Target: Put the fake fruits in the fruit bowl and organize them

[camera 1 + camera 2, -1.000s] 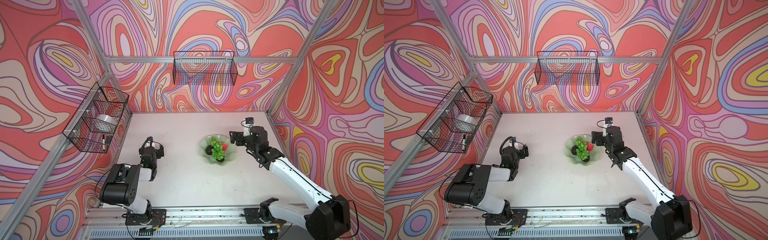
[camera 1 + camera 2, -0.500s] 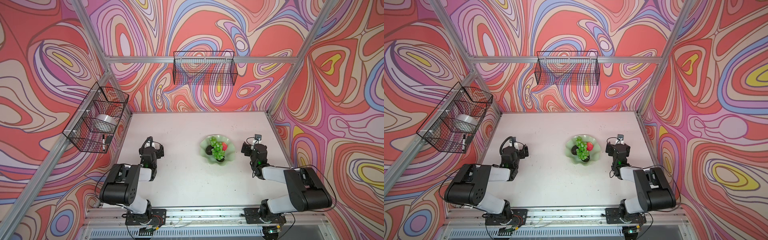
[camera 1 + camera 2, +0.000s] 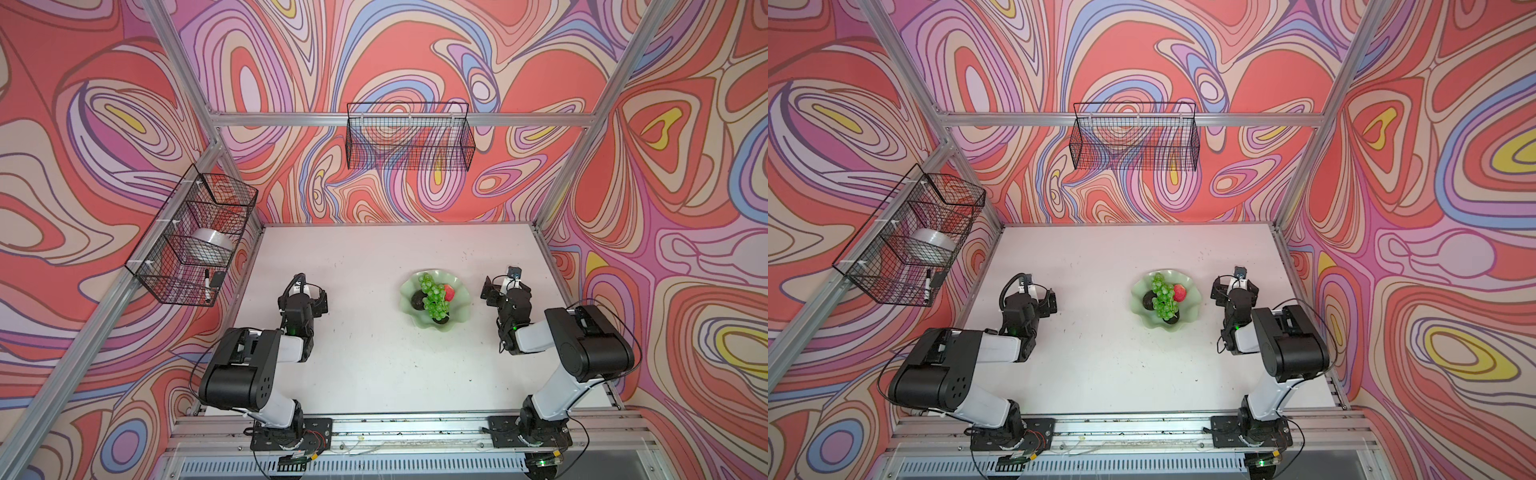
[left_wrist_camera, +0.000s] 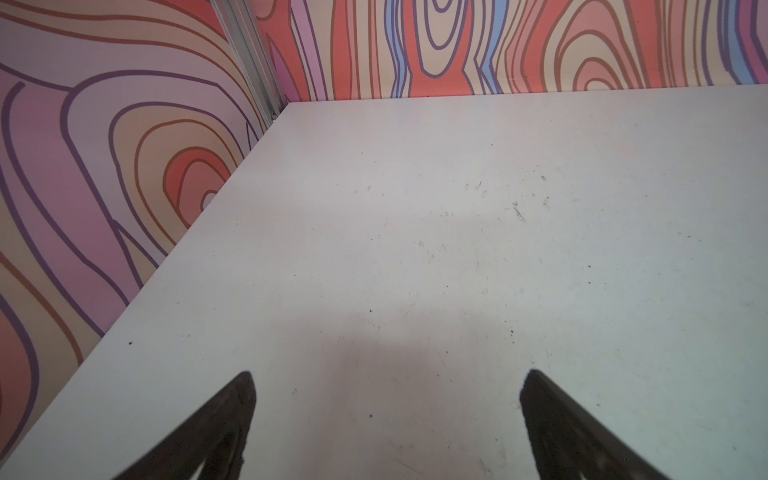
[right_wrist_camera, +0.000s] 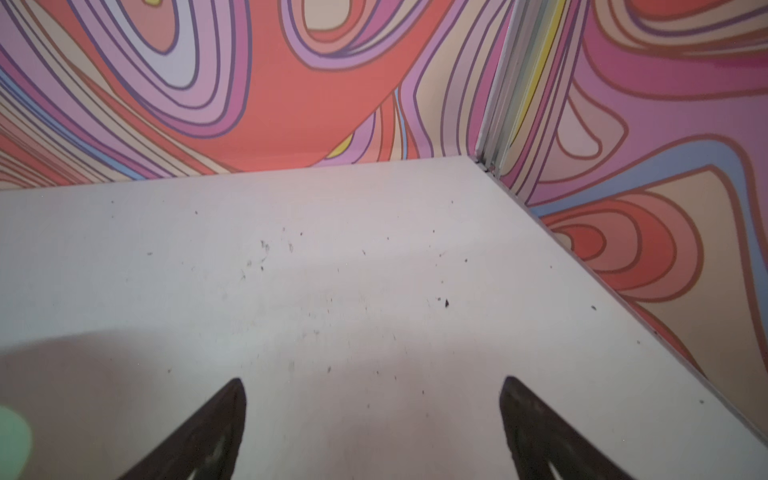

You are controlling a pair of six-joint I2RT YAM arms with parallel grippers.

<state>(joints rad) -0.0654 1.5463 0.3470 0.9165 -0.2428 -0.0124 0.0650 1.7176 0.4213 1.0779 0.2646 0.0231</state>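
The pale green fruit bowl (image 3: 459, 320) (image 3: 1188, 316) stands right of the table's middle in both top views. In it lie the green grapes (image 3: 432, 296) (image 3: 1163, 297), a red apple (image 3: 449, 292) (image 3: 1179, 292) and two dark avocados (image 3: 417, 300) (image 3: 440, 319). My right gripper (image 3: 507, 287) (image 5: 374, 386) is open and empty over bare table, just right of the bowl. A blurred green bit of the bowl's rim (image 5: 12, 440) shows at the edge of the right wrist view. My left gripper (image 3: 305, 293) (image 4: 386, 382) is open and empty, well left of the bowl.
A black wire basket (image 3: 409, 141) hangs on the back wall. Another wire basket (image 3: 195, 237) on the left wall holds a tape roll and a marker. Patterned walls close the table on three sides; both arms sit folded near the front rail.
My right arm has folded down at the table's right side, still open. The left arm and the fruits have not moved.
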